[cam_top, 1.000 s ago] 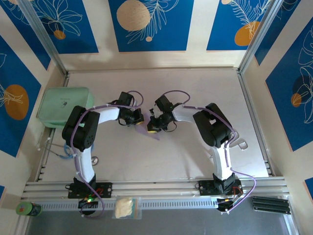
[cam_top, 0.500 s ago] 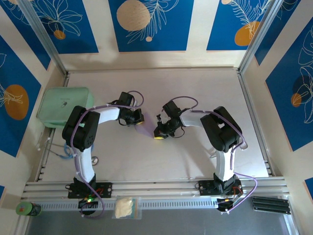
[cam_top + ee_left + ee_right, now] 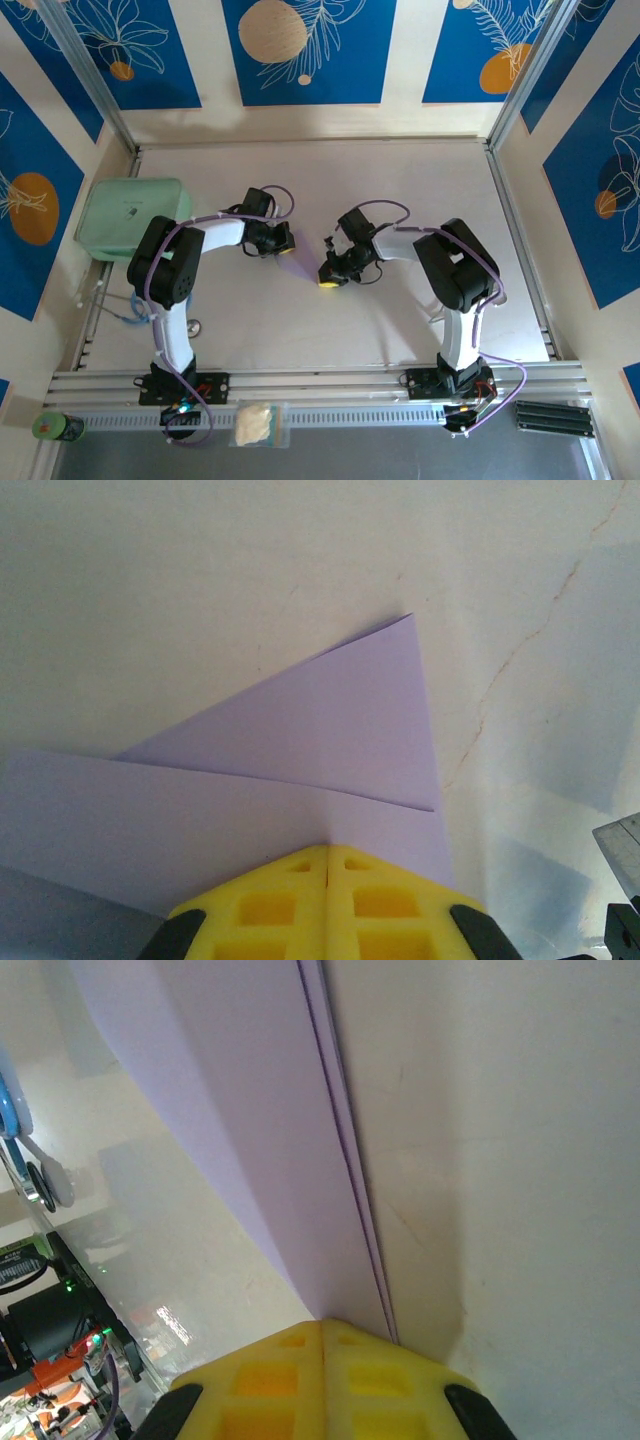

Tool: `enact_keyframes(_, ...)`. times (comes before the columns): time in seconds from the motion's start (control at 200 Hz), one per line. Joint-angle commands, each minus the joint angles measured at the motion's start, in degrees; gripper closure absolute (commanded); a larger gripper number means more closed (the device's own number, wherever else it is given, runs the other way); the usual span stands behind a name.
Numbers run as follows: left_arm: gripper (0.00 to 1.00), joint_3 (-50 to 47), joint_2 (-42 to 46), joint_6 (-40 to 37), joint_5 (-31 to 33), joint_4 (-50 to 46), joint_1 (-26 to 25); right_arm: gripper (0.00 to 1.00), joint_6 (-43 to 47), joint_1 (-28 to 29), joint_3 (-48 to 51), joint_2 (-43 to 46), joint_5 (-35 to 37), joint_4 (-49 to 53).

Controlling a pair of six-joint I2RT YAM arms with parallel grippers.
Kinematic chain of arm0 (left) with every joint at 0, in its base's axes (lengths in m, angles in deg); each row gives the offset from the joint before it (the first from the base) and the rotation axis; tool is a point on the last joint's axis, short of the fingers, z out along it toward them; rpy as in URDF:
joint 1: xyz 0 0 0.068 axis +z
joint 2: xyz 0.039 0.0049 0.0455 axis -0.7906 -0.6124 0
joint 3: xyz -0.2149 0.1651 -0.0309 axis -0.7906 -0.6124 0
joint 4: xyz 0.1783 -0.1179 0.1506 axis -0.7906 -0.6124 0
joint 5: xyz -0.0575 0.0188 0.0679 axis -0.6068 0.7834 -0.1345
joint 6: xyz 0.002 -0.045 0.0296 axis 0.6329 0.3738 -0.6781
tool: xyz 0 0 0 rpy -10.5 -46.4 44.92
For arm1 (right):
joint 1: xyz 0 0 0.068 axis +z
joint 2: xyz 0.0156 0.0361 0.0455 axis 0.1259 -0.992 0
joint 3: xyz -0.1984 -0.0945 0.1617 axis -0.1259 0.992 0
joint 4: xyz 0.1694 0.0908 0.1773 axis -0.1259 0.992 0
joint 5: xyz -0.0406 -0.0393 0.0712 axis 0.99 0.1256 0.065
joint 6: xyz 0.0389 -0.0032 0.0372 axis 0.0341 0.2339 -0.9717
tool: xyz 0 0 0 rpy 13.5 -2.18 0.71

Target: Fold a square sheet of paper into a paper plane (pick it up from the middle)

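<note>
Top external, near to far: a small bag [image 3: 259,424] lies on the front rail [image 3: 330,385]. Past it, on the table [image 3: 400,180], the right gripper [image 3: 327,281] comes first, yellow tip down at the surface. The left gripper [image 3: 284,243] sits a bit farther back and to the left, also tip-down. The paper [image 3: 298,264] lies flat on the table between the two tips, showing as a pale lilac sliver. A green box [image 3: 133,218] sits at the table's left edge, well apart from the paper.

Left wrist: the left fingers [image 3: 270,910] are closed flush, the seam is tight, and nothing is clamped between them. The tips sit over the near edge of the paper, and the sheet runs under them. The paper is part-folded: a triangular flap [image 3: 350,720] lies beneath a nearer layer, its point aimed away and to the right.

Right wrist: the right fingers [image 3: 350,1380] are also pad to pad with nothing between them. The tips meet the paper's stacked edge, which runs straight away from them with at least two layers visible. The paper spreads to the left of that edge and bare table lies to the right.

Can't tell whether either tip presses down or just touches the paper.
</note>
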Motion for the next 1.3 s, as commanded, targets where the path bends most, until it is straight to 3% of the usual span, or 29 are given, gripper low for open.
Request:
enact_keyframes(0.0, 0.97, -2.0, -3.4, -1.3, 3.9, -2.8, -0.1, 0.99, 1.2, -0.4, 4.4, 1.2, -0.9, 2.9)
enact_keyframes(0.35, 0.96, -0.7, -2.5, -1.8, 2.4, -3.3, -0.1, 0.97, 0.6, -2.5, 10.2, 8.9, -5.8, -6.3)
enact_keyframes(0.545, 0.82, 1.6, 4.2, 2.6, -3.5, -0.1, -0.2, 0.89, -3.5, -4.6, 6.9, 13.3, -4.5, -11.0)
enact_keyframes(0.715, 0.66, -0.1, 11.7, 5.9, -1.1, 1.3, 0.1, 0.81, -3.2, -5.3, -0.2, 7.3, -3.4, -9.0)
enact_keyframes(0.81, 0.63, -3.9, 16.0, 7.3, 3.1, 1.6, 0.5, 0.76, -2.9, -5.2, -4.1, 3.8, -2.8, -8.2)
enact_keyframes(0.976, 0.49, -12.5, 22.4, 11.9, 6.9, 5.3, 1.3, 0.70, 0.2, -4.4, -10.6, -1.9, -2.5, -4.4)
enact_keyframes(1.296, 0.42, -22.2, 25.6, 18.1, 6.3, 12.5, 1.8, 0.68, 2.1, -2.8, -17.8, -9.8, -3.1, -1.9)
